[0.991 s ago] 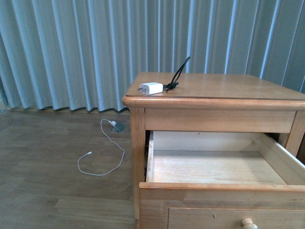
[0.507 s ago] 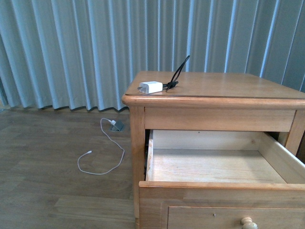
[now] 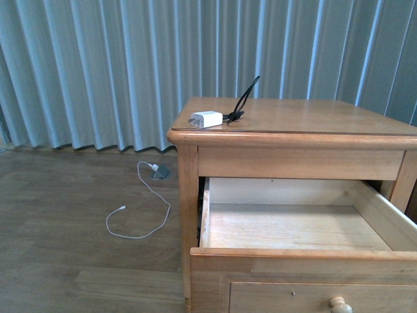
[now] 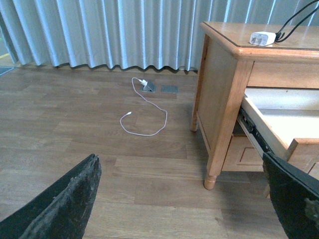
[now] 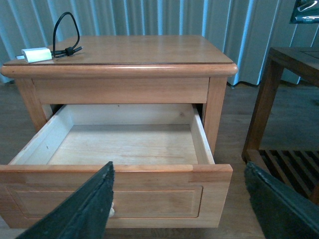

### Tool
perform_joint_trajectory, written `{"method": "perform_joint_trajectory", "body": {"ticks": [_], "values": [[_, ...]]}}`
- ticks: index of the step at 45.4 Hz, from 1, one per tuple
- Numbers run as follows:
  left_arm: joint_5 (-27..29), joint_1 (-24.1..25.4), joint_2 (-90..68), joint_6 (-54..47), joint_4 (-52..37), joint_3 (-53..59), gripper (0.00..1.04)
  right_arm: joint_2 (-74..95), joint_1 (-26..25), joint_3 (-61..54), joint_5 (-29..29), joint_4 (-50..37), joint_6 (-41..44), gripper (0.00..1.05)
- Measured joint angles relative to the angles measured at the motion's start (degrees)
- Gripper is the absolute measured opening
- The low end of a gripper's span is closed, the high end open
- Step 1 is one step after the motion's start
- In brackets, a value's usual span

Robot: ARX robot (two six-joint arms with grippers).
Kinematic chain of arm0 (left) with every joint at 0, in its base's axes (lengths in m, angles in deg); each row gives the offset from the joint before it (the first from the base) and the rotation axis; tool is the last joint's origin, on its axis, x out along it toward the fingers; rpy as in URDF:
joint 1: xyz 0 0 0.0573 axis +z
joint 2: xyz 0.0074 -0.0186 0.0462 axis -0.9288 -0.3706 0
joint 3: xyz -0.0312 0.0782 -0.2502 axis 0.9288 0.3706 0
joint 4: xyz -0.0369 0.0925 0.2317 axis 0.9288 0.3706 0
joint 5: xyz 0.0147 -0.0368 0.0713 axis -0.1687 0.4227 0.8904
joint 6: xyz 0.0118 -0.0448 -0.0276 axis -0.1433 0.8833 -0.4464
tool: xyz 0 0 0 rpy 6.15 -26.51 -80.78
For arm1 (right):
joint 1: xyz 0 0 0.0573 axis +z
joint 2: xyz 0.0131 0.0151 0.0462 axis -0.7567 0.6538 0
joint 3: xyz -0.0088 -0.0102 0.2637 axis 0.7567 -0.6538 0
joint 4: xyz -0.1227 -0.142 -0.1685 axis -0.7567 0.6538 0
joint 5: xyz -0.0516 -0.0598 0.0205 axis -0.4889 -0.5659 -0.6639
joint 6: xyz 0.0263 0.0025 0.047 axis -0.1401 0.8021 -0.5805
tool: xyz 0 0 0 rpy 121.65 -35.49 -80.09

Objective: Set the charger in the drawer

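The left hand (image 4: 179, 158) hangs spread open and empty over the floor (image 4: 75, 124). The right hand (image 5: 179, 167), equally open, faces the pulled-out drawer (image 5: 124, 175). The charger (image 3: 206, 120) lies on the nightstand (image 3: 313, 117) top, near its front-left corner.

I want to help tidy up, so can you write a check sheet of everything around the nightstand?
Surface: wooden nightstand top, carries only the charger.
Job's things: charger lying near the top's left front corner; drawer pulled open, nothing inside.
Clutter: nothing seen.
Grippers: left fingers and right fingers both spread open, holding nothing.
Cables: black cable looping up from the charger; thin white cable on the floor.
Surroundings: blue-grey curtain, wooden floor, slatted table beside the nightstand.
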Motion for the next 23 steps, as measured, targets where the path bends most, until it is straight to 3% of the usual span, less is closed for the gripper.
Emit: {"method": "perform_joint_trajectory", "body": {"ticks": [2, 4, 6, 8, 10, 13, 23], "values": [[2.01, -0.59, -0.33, 0.22, -0.48, 0.04, 0.99, 0.00, 0.00, 0.00, 0.00, 0.00, 0.00, 0.90], [18.27, -5.95, -4.63, 1.66, -7.23, -0.07, 0.99, 0.00, 0.00, 0.00, 0.00, 0.00, -0.04, 0.98], [29.57, -9.60, -9.86, 3.45, -12.20, -0.83, 0.99, -0.02, 0.00, -0.02, -0.02, 0.02, -0.02, 0.96], [34.64, -10.49, -16.98, 5.92, -14.99, -3.13, 0.99, -0.04, 0.00, -0.02, 0.02, 0.02, 0.00, 0.96], [32.70, -10.05, -24.65, 8.07, -16.68, -6.58, 0.99, -0.04, 0.02, -0.02, 0.02, 0.04, 0.00, 0.96], [24.68, -9.86, -36.68, 8.35, -20.90, -12.81, 0.99, -0.04, 0.02, -0.02, 0.00, 0.04, 0.00, 0.96], [12.48, -10.29, -62.34, -1.51, -28.39, -29.44, 0.99, -0.04, 0.02, -0.02, -0.02, 0.04, 0.00, 0.96]]}}
